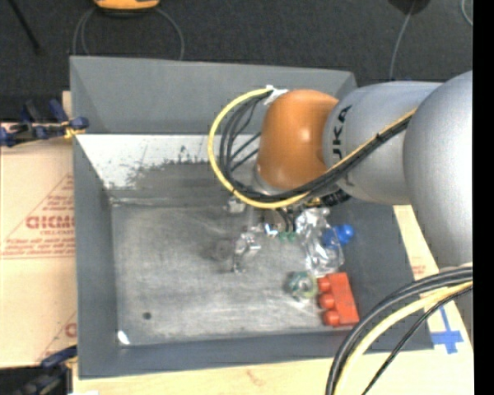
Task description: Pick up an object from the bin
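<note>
Looking down into the grey bin [95, 245], I log wide bare floor from 7 through 11 o'clock, running open to the left wall and the near rim. The gripper [245, 252] hangs near the bin's centre over bare metal, apart from every wall. The loose things crowd the 4 o'clock corner. A red block [337, 299] lies close to the right wall, with a small greenish round piece [297, 285] just beside it at its 9 o'clock. A crinkled clear wrapper [317, 239] and a blue piece [342, 235] sit toward its 12 o'clock; the wrapper is nearest the gripper. The orange wrist cover [292, 142] hides the floor toward 1 o'clock. Whether the gripper is released or clenched I cannot tell. Lettering on the arm [379, 146] reads "UKA", its start hidden by the cover.
</note>
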Available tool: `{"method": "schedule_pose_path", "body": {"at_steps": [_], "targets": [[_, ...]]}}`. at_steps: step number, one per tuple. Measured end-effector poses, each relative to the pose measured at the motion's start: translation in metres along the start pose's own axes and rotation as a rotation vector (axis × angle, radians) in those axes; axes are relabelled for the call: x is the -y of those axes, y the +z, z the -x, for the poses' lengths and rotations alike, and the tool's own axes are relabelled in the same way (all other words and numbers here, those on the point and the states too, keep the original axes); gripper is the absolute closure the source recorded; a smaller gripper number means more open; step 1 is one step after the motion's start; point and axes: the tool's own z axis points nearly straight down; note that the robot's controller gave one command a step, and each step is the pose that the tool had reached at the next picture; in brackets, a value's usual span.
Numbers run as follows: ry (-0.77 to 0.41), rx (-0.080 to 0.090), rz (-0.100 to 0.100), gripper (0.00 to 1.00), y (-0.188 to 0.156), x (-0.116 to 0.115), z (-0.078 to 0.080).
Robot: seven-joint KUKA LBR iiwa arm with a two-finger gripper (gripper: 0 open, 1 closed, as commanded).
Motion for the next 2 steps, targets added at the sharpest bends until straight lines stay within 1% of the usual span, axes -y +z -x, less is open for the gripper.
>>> {"method": "schedule_pose_path", "body": {"at_steps": [1,2], "targets": [[-0.085,0.008,-0.001,0.0,0.0331,-0.0036,-0.0007],[-0.08,0.005,0.001,0.0,0.0307,-0.0028,0.0015]]}}
